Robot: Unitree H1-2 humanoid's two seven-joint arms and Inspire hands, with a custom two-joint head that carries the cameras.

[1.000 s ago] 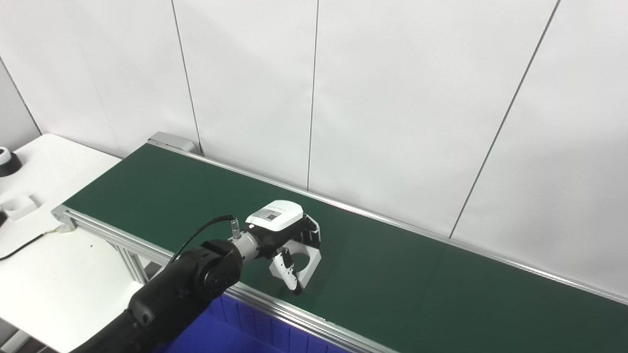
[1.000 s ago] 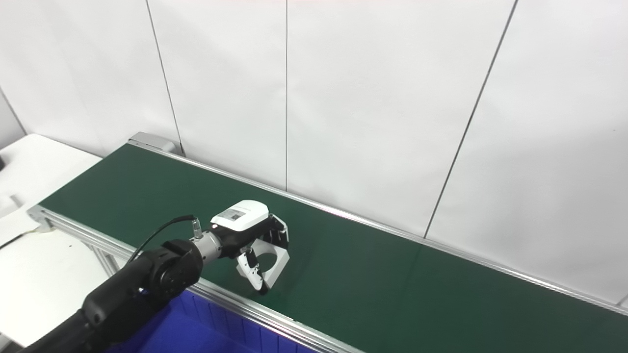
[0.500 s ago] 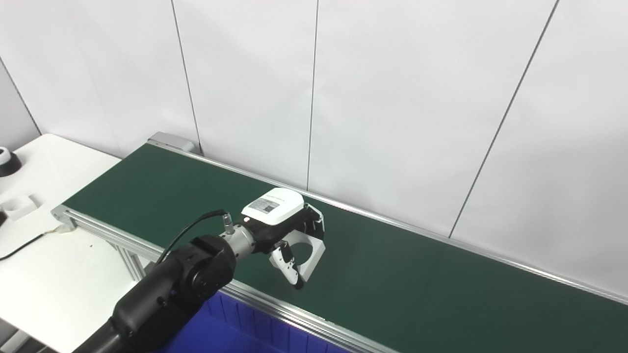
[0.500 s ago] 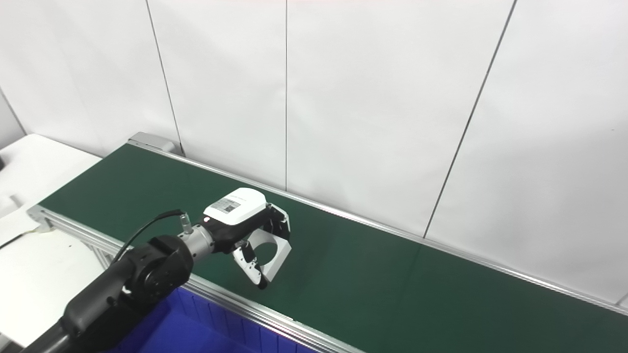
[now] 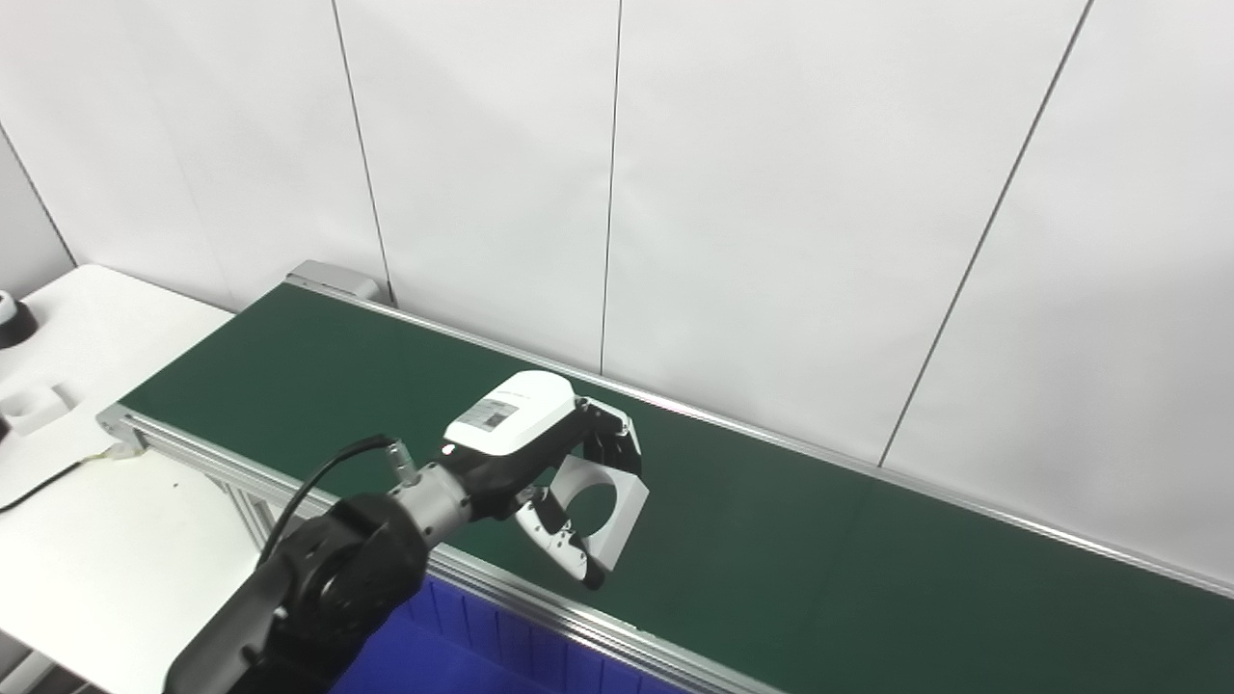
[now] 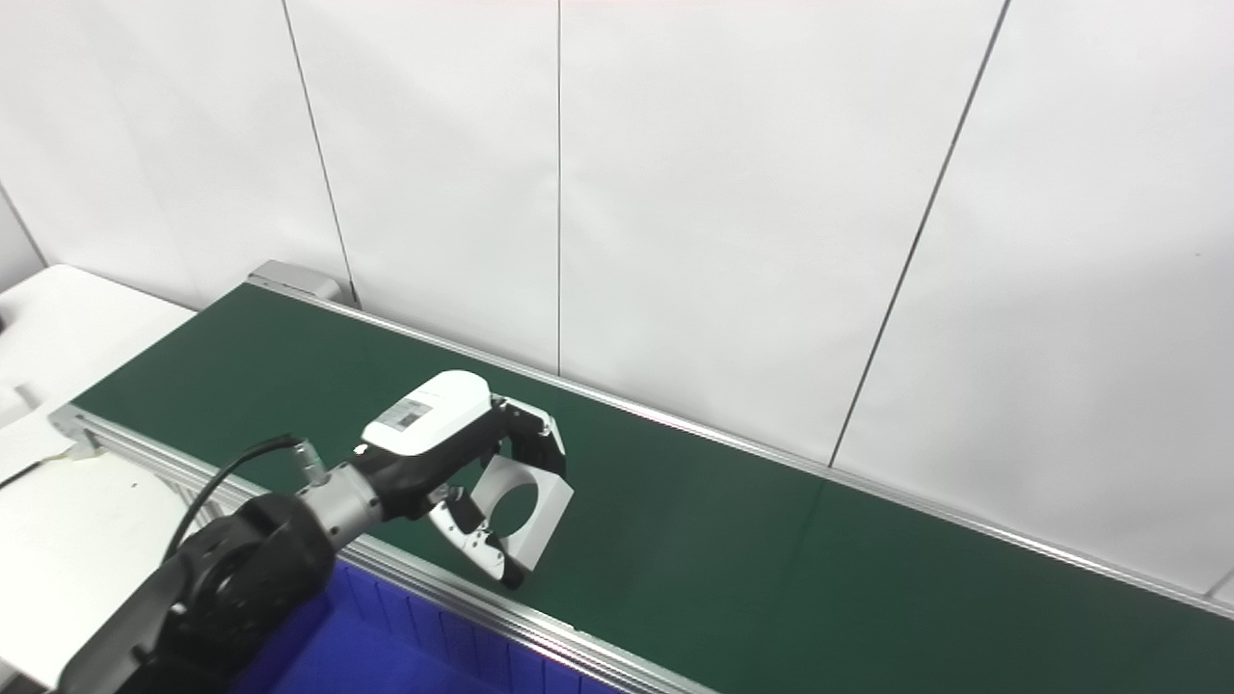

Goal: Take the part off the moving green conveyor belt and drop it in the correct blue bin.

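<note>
My left hand [image 5: 540, 463] hangs over the near half of the green conveyor belt [image 5: 819, 569], shut on a white square part with a round hole [image 5: 603, 501]. Fingers wrap its top edge and the thumb [image 5: 559, 540] presses from below. The part is lifted clear of the belt and tilted, its hole facing the camera; in the right eye view the part [image 6: 525, 506] shows the same. A blue bin [image 5: 453, 660] lies below the belt's near rail, under my forearm. My right hand is out of sight.
A white table [image 5: 87, 540] stands to the left with a small white block [image 5: 34, 405] and a black-and-white object [image 5: 10, 318] at the edge. The belt's aluminium near rail [image 5: 598, 631] runs between hand and bin. White wall panels rise behind.
The left hand has lifted the white part off the belt and drawn it back toward the near rail, tilting it so the hole faces the camera more fully.
</note>
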